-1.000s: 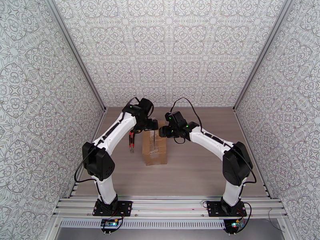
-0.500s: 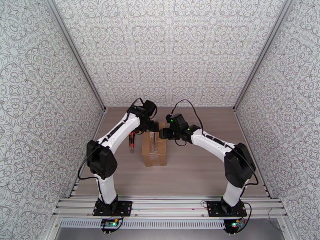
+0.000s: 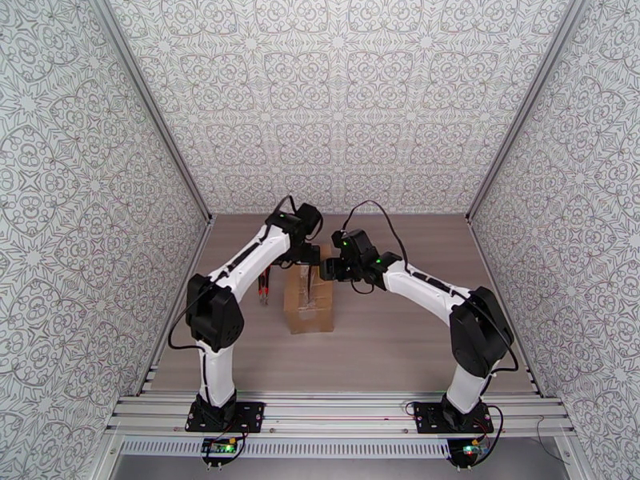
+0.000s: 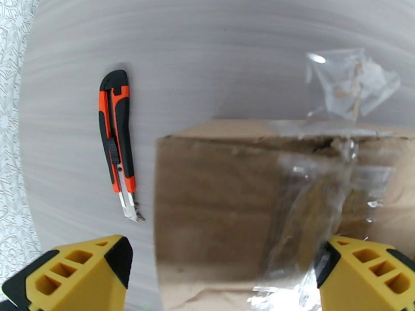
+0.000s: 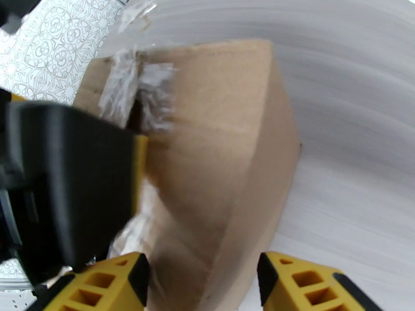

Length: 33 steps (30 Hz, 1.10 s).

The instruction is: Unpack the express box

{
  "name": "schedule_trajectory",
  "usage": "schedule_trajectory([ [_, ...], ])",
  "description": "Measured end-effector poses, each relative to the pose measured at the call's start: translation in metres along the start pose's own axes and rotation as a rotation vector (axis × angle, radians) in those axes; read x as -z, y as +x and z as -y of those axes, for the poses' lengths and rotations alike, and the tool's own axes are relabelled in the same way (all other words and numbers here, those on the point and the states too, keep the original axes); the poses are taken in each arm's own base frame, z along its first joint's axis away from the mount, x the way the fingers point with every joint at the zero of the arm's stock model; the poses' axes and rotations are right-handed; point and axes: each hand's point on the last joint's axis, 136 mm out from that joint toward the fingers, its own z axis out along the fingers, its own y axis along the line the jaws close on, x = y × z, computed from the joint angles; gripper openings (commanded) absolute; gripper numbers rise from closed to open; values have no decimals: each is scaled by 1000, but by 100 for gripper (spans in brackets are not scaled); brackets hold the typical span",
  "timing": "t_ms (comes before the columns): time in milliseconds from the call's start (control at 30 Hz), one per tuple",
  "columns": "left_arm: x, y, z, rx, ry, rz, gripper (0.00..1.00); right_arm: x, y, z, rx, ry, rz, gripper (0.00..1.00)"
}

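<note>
Express box (image 3: 310,302) sits mid-table (image 3: 400,346), long axis running away from the arm bases. Clear tape (image 4: 311,193) along its seam is wrinkled and torn near the far end. Left gripper (image 4: 223,255) hovers over that end, fingers spread wide, the left one clear of the cardboard. Right gripper (image 5: 202,270) straddles the box's right long edge, jaws parted (contact on its left finger: cannot tell). Utility knife (image 4: 116,136) lies on the table left of the box, not touching it.
</note>
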Motion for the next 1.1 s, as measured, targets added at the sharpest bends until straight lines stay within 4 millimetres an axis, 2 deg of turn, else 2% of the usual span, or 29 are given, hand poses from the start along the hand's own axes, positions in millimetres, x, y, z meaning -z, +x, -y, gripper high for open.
schedule_trajectory([
  [133, 2, -1, -3, -16, -40, 9, 98, 0, 0, 0, -1, -1, -2, 61],
  [500, -1, 1, -3, -68, -74, -17, 82, 0, -1, -3, 6, -8, 4, 62],
  [667, 1, 3, -1, -85, -55, -24, 79, 0, -2, -4, 7, -10, 5, 62],
  [900, 19, 2, -3, -64, 51, -38, 78, 2, -5, -7, 11, -17, 14, 63],
  [1100, 37, 11, -13, 5, 199, -39, 76, 3, -6, -9, 13, -14, 13, 63],
])
